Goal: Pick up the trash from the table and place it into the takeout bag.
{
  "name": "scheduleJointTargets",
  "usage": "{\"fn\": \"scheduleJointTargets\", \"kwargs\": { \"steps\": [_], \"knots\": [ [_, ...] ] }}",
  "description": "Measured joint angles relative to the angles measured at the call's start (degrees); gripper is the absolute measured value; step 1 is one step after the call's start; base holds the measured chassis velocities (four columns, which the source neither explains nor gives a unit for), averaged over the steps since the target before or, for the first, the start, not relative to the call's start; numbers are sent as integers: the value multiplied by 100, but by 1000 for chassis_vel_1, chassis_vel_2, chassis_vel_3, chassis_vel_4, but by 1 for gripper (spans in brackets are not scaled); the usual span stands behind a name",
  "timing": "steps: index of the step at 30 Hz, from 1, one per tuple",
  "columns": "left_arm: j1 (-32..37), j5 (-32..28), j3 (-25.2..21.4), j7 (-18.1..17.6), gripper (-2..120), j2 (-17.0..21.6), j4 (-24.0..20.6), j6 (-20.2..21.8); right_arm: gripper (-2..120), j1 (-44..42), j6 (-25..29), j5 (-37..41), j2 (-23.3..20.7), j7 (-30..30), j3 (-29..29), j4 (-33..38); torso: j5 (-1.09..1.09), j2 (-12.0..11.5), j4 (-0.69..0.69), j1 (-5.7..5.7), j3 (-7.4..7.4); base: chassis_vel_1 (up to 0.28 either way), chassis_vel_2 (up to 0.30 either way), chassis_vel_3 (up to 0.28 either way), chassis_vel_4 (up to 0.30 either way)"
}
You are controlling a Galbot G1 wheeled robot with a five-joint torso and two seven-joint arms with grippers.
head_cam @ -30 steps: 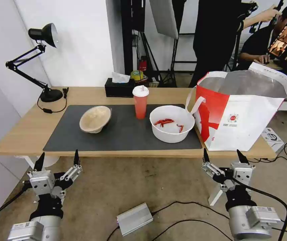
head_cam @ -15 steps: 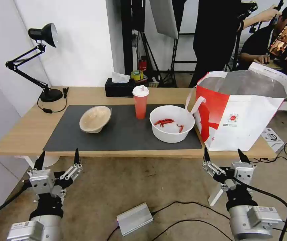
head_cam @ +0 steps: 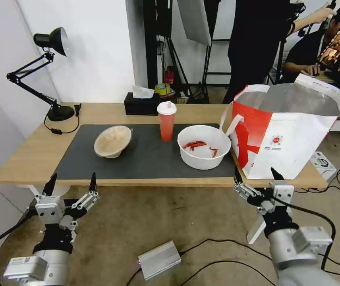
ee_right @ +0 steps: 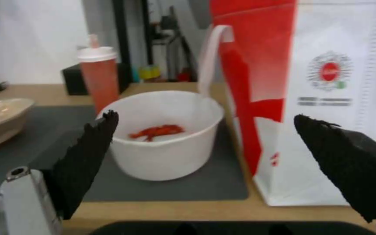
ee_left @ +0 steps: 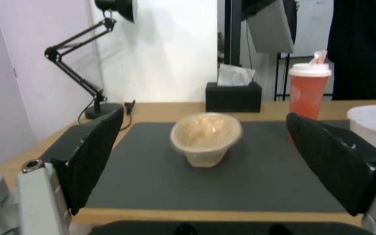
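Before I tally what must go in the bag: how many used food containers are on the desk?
3, all on the dark mat: the beige paper bowl tilted at its left, the red drink cup upright mid-mat, the white bowl with red scraps beside the takeout bag. The bag's inner bottom is unseen.

Filming studio, light stands (head_cam: 209, 59), floor cables (head_cam: 217, 254), desk lamp (head_cam: 47, 71)

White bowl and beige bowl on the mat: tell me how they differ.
The white bowl sits upright with its rim level; the beige bowl is tilted, its opening leaning toward the table's front edge. The white bowl is wider and deeper than the beige bowl. The white bowl holds red scraps; the beige bowl shows none. Both rest on the dark grey mat, untouched by either tool.
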Motion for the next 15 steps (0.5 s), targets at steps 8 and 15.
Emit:
{"fn": "scheduleJointTargets", "kwargs": {
  "steps": [8, 15],
  "knots": [
    [-25, 43, 26, -117, 100, 207, 5, 120, 100, 521, -261, 1101, -1026, 240, 62, -4, 1, 0, -1, 0, 0, 0, 0, 0, 0],
    [14, 117, 50, -181, 100, 182, 8, 154, 100, 1276, -701, 2203, -1724, 466, 12, -6, 2, 0, 0, 0, 0, 0, 0, 0, 0]
  ]
}}
